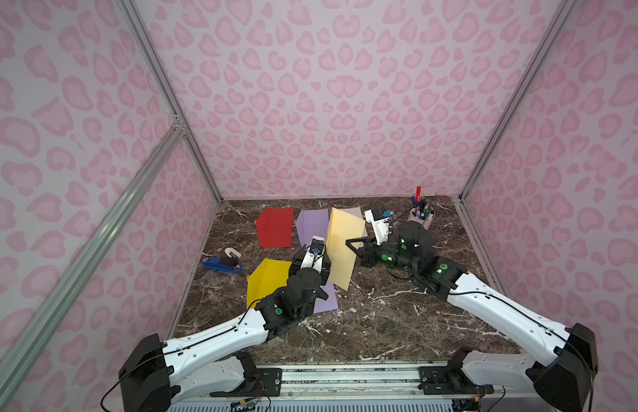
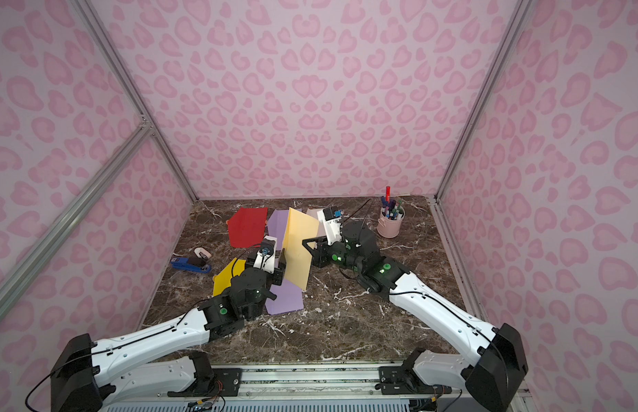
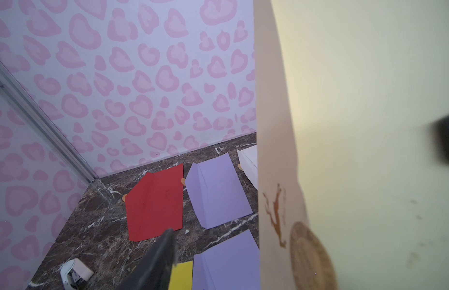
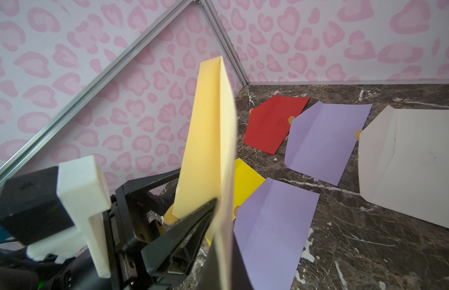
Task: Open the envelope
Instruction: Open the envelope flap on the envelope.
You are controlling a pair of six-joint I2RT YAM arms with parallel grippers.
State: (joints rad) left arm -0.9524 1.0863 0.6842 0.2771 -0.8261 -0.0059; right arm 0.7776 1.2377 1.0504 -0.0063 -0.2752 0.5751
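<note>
Pink heart-print walls [image 1: 310, 89] box in a dark marble tabletop [image 1: 381, 321]. Cream envelope [image 1: 342, 246] is upright on edge mid-table, between both arms. Right gripper [image 1: 351, 246] is clenched on the edge facing the right arm. Left gripper [image 3: 305, 184] has its jaws apart and straddles the other side, with one finger [image 3: 163, 251] clear of the paper, so no pinch. Lying flat: white envelope [image 4: 406, 163], near purple envelope [image 1: 326, 301], far purple envelope [image 1: 312, 223], red envelope [image 1: 276, 228], yellow envelope [image 1: 265, 281] partly under the left arm. Pink pen cup [image 1: 422, 219] sits at the back corner on the right arm's side. Blue stapler [image 1: 221, 265] is by the opposite wall. Round brown seal [image 3: 311, 258] is on the cream paper.
</note>
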